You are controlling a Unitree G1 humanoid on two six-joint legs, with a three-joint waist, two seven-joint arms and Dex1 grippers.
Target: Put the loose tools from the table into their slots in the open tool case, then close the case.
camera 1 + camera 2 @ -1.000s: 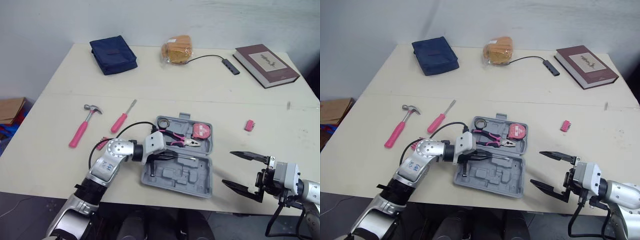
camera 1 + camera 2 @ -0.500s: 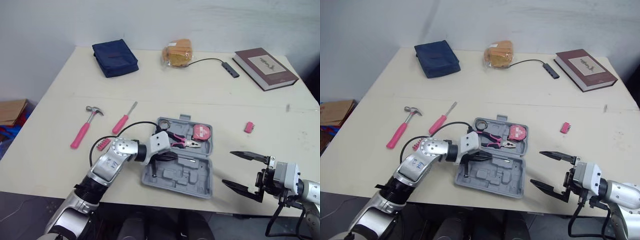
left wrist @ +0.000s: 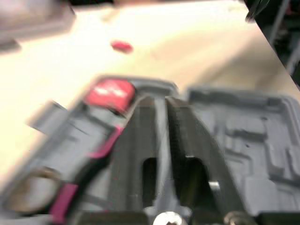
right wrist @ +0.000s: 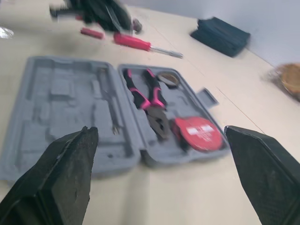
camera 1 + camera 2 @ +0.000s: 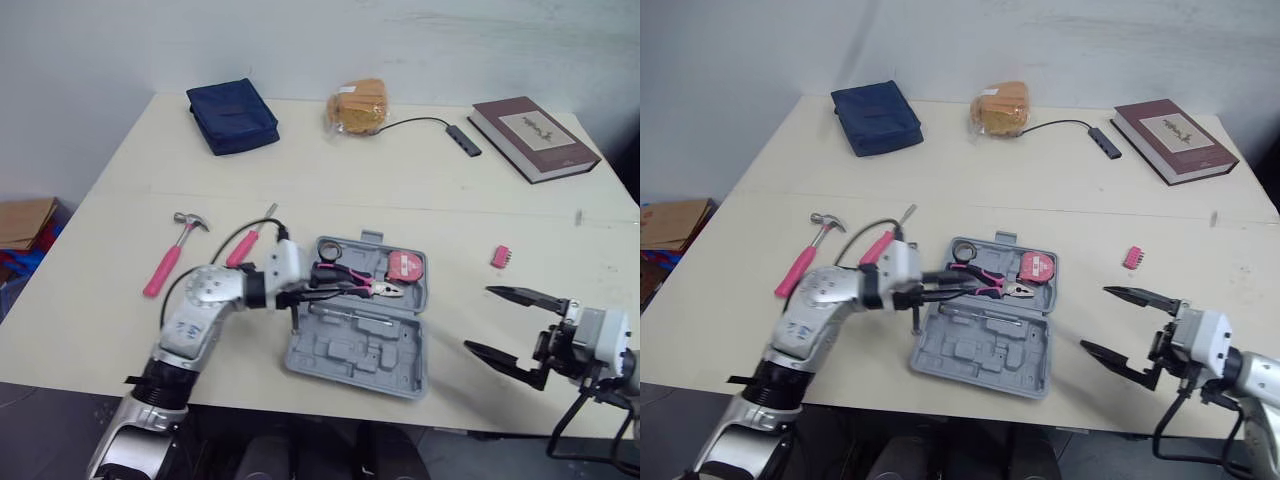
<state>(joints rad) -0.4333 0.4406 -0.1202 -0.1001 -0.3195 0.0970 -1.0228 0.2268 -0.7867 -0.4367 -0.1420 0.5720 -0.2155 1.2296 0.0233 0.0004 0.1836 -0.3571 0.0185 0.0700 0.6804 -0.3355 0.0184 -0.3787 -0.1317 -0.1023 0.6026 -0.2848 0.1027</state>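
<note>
Left end effector (image 5: 335, 288) pinched, right one (image 5: 479, 319) (low) splayed

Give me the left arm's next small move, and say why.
Probably swing the left gripper off the tool case toward the pink screwdriver: it lies loose on the table nearest that arm, with the hammer beyond it, and the case's near half has bare slots.

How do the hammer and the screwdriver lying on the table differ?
The hammer has a longer pink handle and a metal head set crosswise; the screwdriver ends in a thin straight shaft. The hammer lies farther to the robot's left than the screwdriver. Both have pink handles and lie outside the tool case.
</note>
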